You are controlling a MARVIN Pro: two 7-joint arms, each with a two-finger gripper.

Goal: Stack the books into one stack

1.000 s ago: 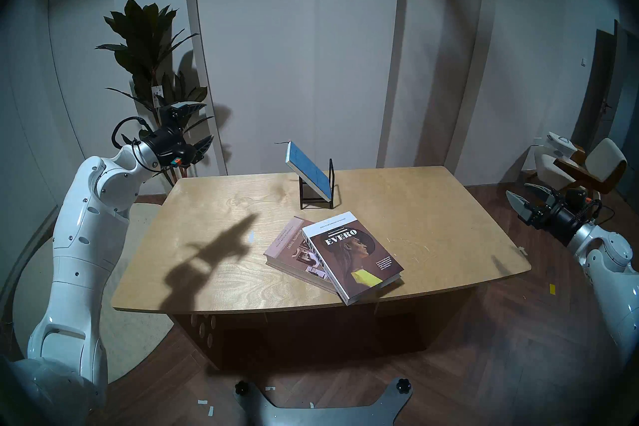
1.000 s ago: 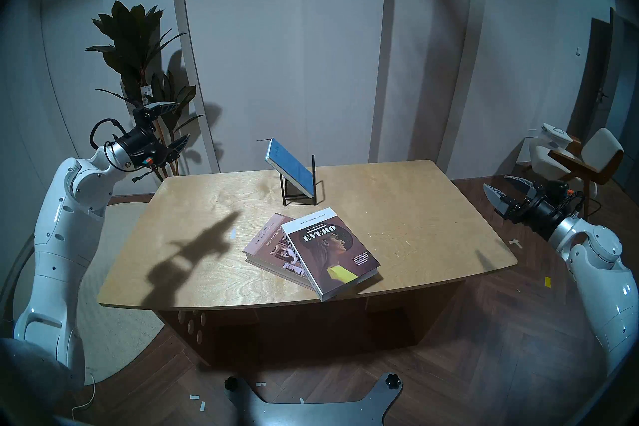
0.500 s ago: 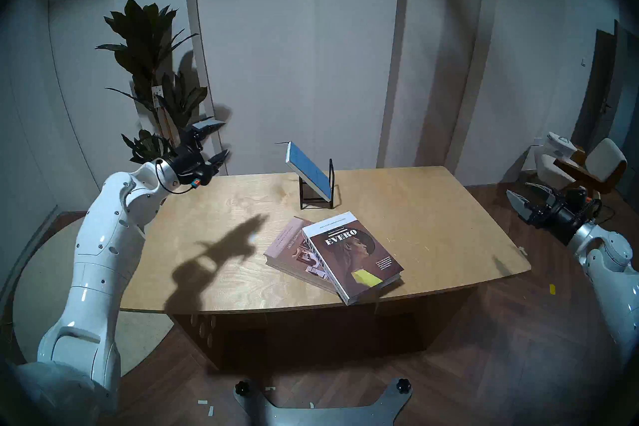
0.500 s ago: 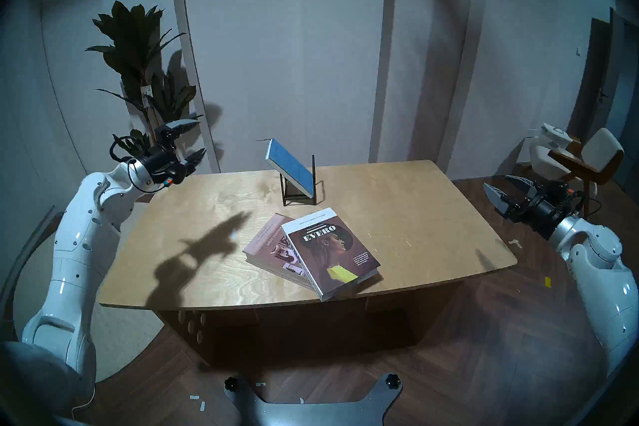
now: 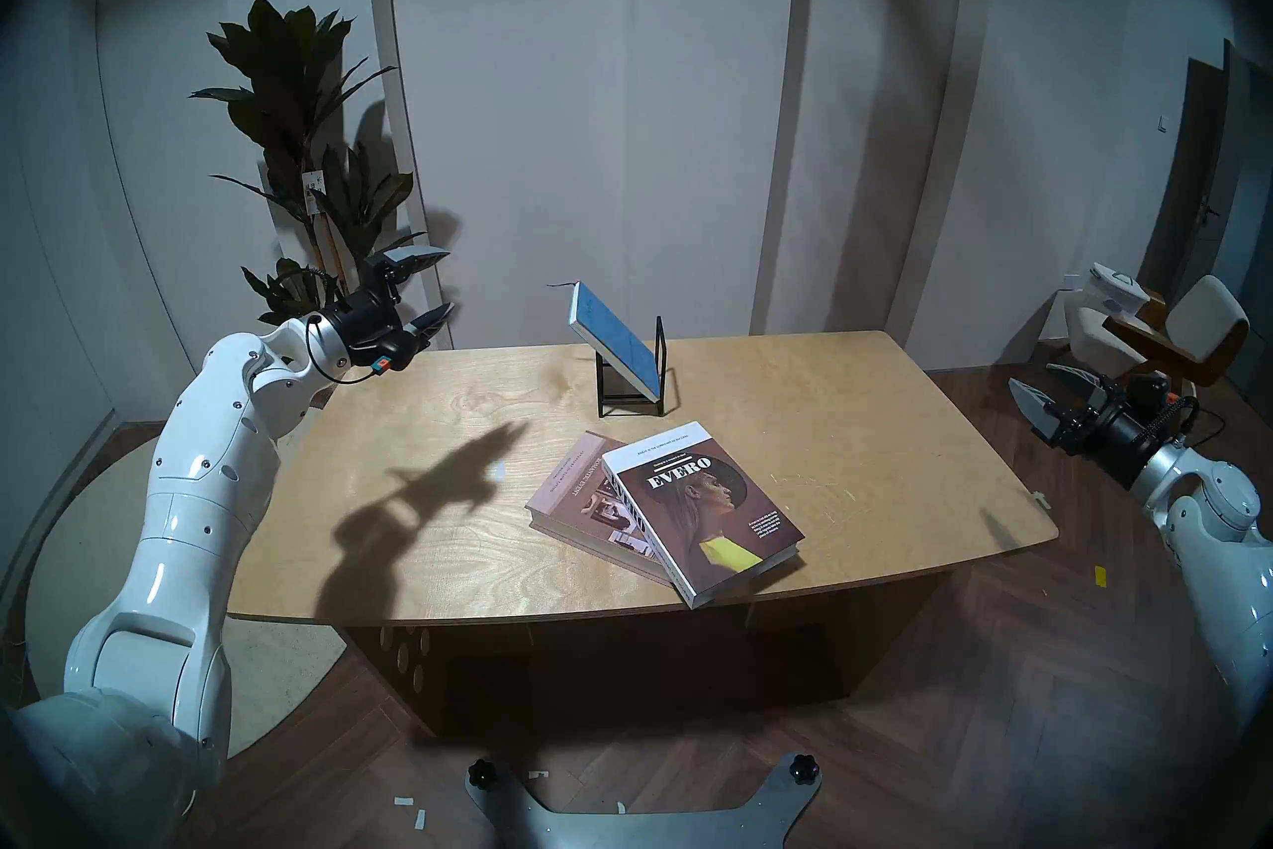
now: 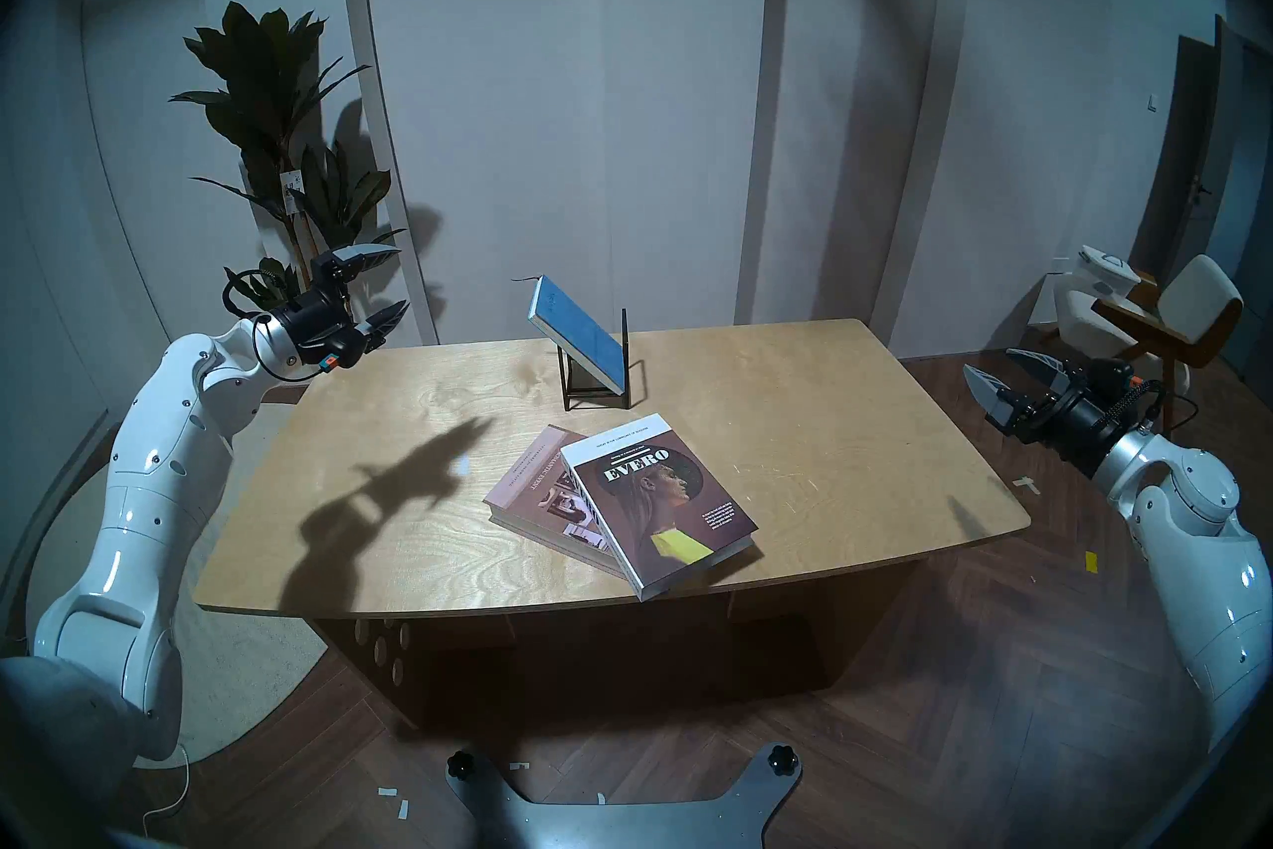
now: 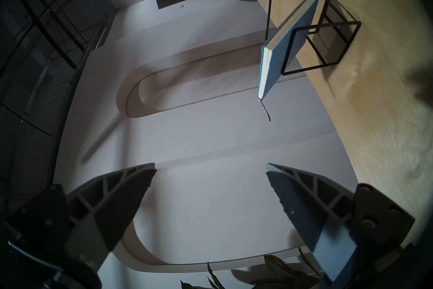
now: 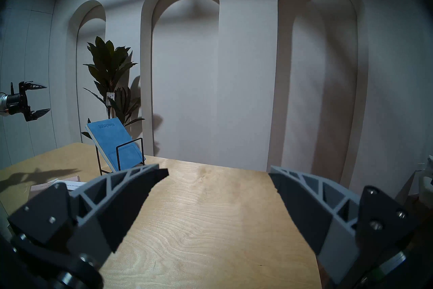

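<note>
The left gripper (image 5: pixel 441 284) hangs with its jaws spread wide and nothing between them, just past the far left corner of the wooden table (image 5: pixel 427 551), pointing level toward the blue book (image 5: pixel 612 338). In its wrist view the two grey fingers (image 7: pixel 121 194) frame only bare wall, with the book and rack well ahead. The right gripper (image 5: pixel 1033 387) is also wide open and empty, held off the table's right edge, level, aimed across the tabletop; its fingers (image 8: pixel 131 194) touch nothing.

The thin blue book leans tilted in the black wire rack (image 5: pixel 630 406) near the table's far edge, its upper end sticking out above the rack toward the left and a thin ribbon trailing from that corner. Nearer the front edge, the brown "EVERO" book (image 5: pixel 702 510) lies flat and askew on top of the larger mauve-brown book (image 5: pixel 572 493), covering its right part; one corner of the upper book reaches out toward the table's front edge. The left arm's shadow (image 5: pixel 420 496) falls across the tabletop left of the pair.

The left arm rises from low on the left, elbow bent, forearm reaching up toward the table's corner. The right arm bends up from the lower right.

Behind the table stands a pale wall with arched recesses (image 5: pixel 510 69). A tall leafy plant (image 5: pixel 296 89) is in the left corner and a wooden chair (image 5: pixel 1185 331) on the right, over dark wood flooring (image 5: pixel 964 723).
</note>
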